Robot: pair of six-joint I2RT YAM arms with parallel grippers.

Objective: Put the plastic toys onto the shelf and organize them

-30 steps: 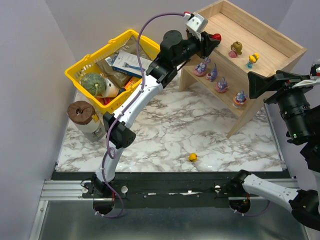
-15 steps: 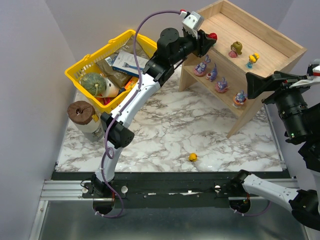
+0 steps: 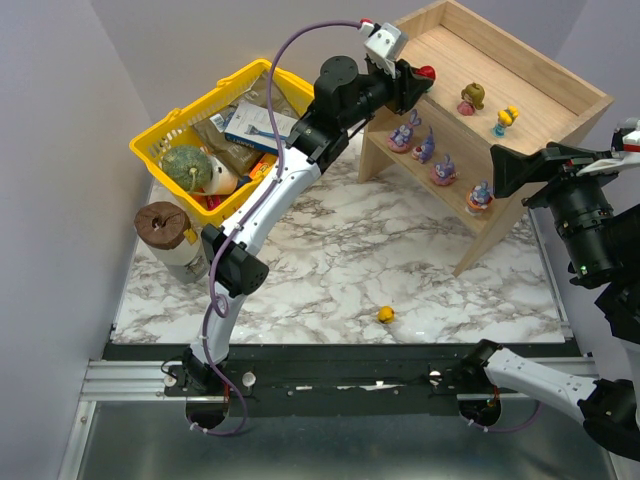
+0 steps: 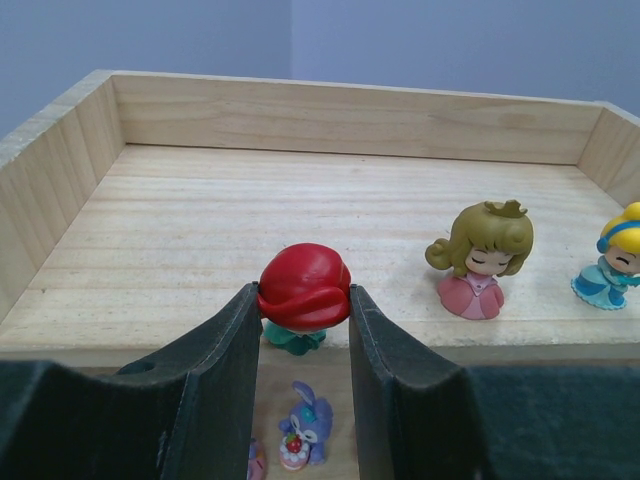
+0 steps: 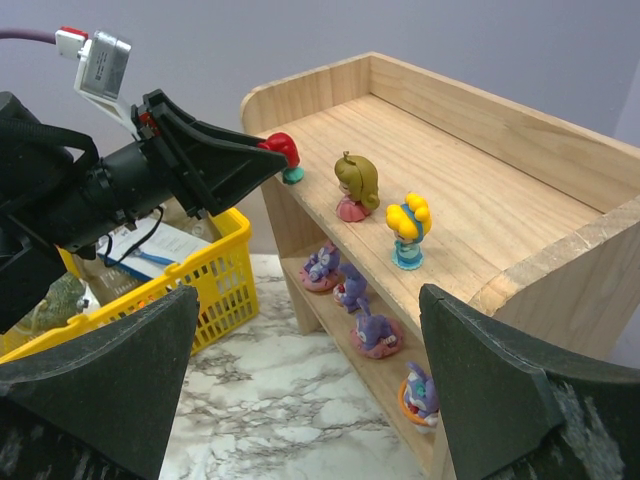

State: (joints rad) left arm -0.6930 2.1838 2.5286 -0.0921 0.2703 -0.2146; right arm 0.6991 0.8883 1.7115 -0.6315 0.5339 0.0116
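My left gripper is shut on a red-haired toy. The toy's green base sits at the front left edge of the wooden shelf's top tier. On that tier stand an olive-haired pink toy and a yellow-haired blue toy. Several purple long-eared toys line the lower tier. A small yellow toy lies on the marble table. My right gripper is open and empty, right of the shelf.
A yellow basket with grocery packets and a green-grey gourd stands at the back left. A jar with a brown lid stands in front of it. The left arm stretches over the basket's right corner.
My left gripper with the red toy has shifted a little left and back along the shelf's top front edge, then held still. The right arm has barely moved.
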